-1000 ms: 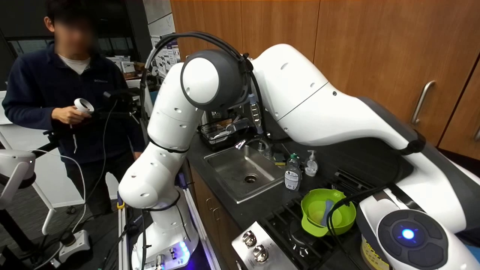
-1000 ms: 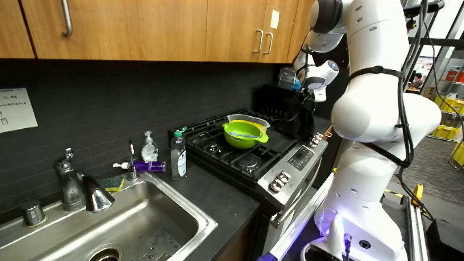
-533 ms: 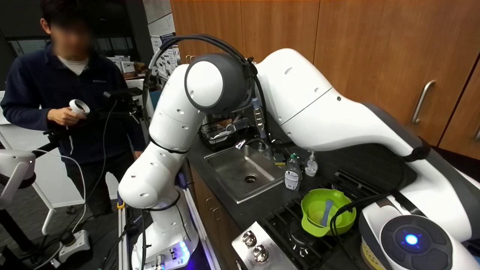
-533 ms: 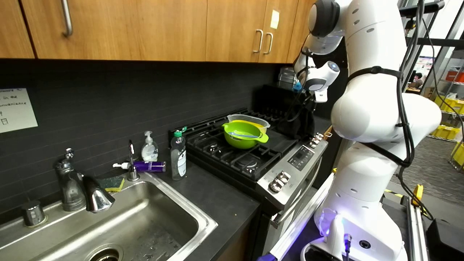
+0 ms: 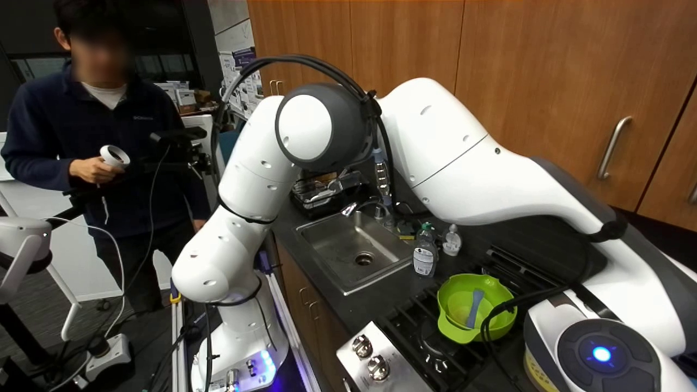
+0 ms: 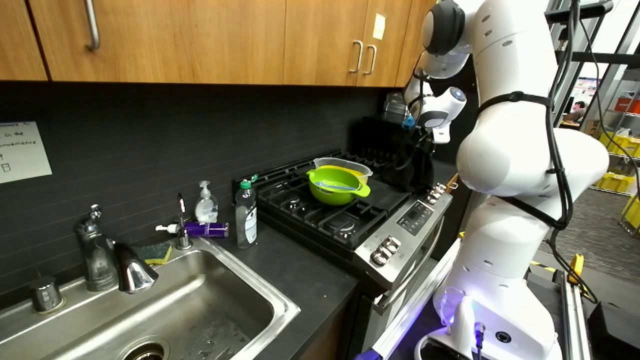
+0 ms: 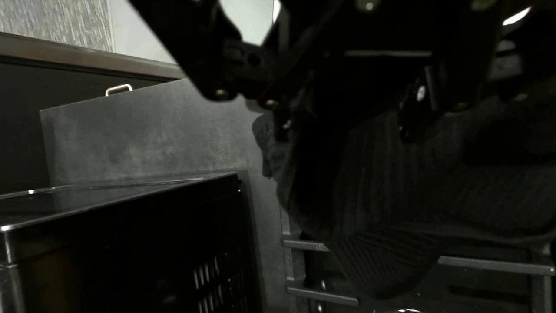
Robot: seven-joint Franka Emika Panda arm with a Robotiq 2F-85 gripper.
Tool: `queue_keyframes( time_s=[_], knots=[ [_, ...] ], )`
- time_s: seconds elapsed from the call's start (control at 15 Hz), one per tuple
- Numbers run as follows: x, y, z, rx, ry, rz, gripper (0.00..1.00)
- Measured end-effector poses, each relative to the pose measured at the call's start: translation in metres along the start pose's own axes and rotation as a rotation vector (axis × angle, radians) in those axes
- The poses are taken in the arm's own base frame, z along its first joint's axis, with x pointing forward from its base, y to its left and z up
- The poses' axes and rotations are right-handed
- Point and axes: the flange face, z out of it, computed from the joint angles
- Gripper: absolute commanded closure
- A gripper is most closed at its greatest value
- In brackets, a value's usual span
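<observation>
Cloth (image 7: 386, 261), black and ribbed, droops just below the gripper (image 7: 345, 130), its lowest corner over the grates (image 7: 495, 264) of the stove (image 6: 400, 257). In the wrist view the fingers (image 7: 282, 130) stand dark against dark with a gap between, fabric below and behind them; whether they are clamped on the cloth, I cannot tell. A black box (image 7: 130, 252) with vent slots stands near, at the left of that view. In an exterior view the cloth is a dark mass at the stove's end away from the sink (image 6: 280, 302). Nearer the sink, a green bowl (image 6: 332, 198) sits on the stove with a blue tool (image 5: 475, 307) in it, a clear tub (image 6: 364, 170) just behind. Beside the sink stand a green-capped bottle (image 6: 246, 220) and a pump bottle (image 6: 206, 207), with a purple bottle (image 6: 207, 230) lying near them. A person (image 5: 117, 212) holds a white controller (image 5: 111, 161).
</observation>
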Motion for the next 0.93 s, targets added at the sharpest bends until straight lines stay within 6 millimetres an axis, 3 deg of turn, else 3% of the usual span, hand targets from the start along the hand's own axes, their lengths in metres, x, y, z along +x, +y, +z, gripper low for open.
queue_keyframes(
  time_s=[0.33, 0.93],
  knots=[
    [-0.0003, -0.0001, 0.0025, 0.0, 0.001, -0.003, 0.99],
    [-0.0026, -0.0026, 0.0018, 0.004, -0.004, -0.004, 0.99]
  ],
)
